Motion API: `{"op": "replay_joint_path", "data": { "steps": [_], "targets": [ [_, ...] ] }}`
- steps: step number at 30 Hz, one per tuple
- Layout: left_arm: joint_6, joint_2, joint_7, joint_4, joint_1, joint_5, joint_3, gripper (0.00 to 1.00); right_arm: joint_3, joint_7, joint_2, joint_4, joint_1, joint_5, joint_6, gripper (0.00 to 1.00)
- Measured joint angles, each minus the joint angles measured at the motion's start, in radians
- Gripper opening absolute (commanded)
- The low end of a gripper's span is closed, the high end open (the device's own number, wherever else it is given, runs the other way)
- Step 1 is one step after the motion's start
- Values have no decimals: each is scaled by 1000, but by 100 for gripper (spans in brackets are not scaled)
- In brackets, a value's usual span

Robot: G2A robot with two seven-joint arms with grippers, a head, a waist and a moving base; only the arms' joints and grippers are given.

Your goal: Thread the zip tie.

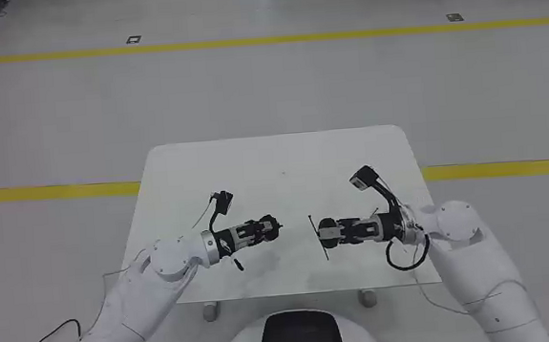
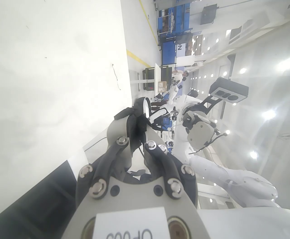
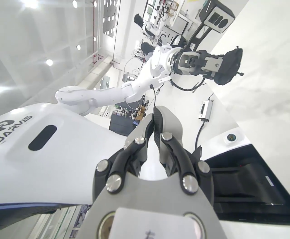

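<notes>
Pale workshop floor (image 1: 269, 85) crossed by yellow lines surrounds one white tabletop (image 1: 283, 161). Both arms are stationed above it, facing each other across a gap.

Item under task: one black zip tie (image 1: 312, 221). It is held off the tabletop, pinched partway along its length by the right fingers (image 3: 167, 122), which are clenched on it. Both ends stand free, one on either side of the grip.

The left fingers (image 2: 120, 133) are pressed together near the tie but apart from it. A small dark stub shows at their tip in the right wrist view; whether they hold anything cannot be determined.

Step in hand, as judged: presentation and alignment. No loop is formed and no end is seen entering the head, so threading is not yet done.

Next move, as judged: the left fingers need to take a free end, bend the strip round and steer the tail squarely into the slot in the head. The strip looks thin and springy, so alignment must be fine and the right grip firm.

Count: one tabletop, one zip tie, two arms, two sets of fingers.
</notes>
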Motion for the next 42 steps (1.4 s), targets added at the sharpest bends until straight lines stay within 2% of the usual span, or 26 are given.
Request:
{"op": "replay_joint_path", "data": {
  "steps": [2, 8, 10, 16, 19, 28, 30, 35, 37, 42],
  "targets": [
    [0, 0, 0, 0, 0, 0, 0, 0, -4, -93, -4, 5, -6, -52, 0, 0],
    [0, 0, 0, 0, 0, 0, 0, 0, -21, -468, -22, -12, -50, -219, 0, 0],
    [0, 0, 0, 0, 0, 0, 0, 0, -31, -575, -25, -28, -64, -315, 0, 0],
    [0, 0, 0, 0, 0, 0, 0, 0, -97, -808, -31, -56, -78, -492, 0, 0],
    [0, 0, 0, 0, 0, 0, 0, 0, -123, -858, -32, -60, -77, -508, 0, 0],
    [0, 0, 3, -1, 1, -1, 1, 0, -122, -856, -32, -59, -77, -507, 0, 0],
    [5, -4, 31, -8, 5, -20, 4, 0, -118, -880, -32, -64, -77, -532, 3, 0],
    [48, -20, 159, -14, 14, -122, 8, 0, -164, -1061, -44, -64, -86, -657, 0, 0],
    [45, -25, 194, -8, 13, -153, 7, 0, -189, -1115, -49, -48, -77, -680, 0, 0],
    [18, -31, 220, 1, 11, -180, 5, 0, -250, -1194, -59, -28, -52, -711, 0, 0]
  ]
}}
